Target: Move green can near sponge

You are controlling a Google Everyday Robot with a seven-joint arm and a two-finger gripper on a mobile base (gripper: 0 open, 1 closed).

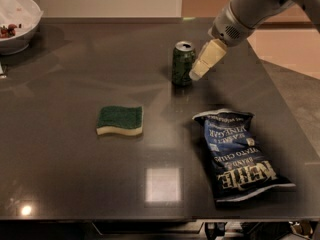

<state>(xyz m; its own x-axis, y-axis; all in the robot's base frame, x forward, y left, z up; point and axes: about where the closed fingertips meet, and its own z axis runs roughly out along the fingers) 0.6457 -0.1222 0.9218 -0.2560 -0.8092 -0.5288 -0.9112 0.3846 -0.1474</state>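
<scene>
The green can (182,63) stands upright on the dark table (75,174), toward the back centre. The sponge (120,120), dark green on top with a pale yellow base, lies flat to the front left of the can, more than a can-height away. My gripper (199,71) comes in from the upper right on a grey arm (250,9). Its pale fingers (206,59) point down and to the left, with the tips just right of the can, close to its side.
A dark blue chip bag (235,154) lies at the front right of the table. A white bowl (15,21) with food in it stands at the back left corner. The table's right edge runs past the bag.
</scene>
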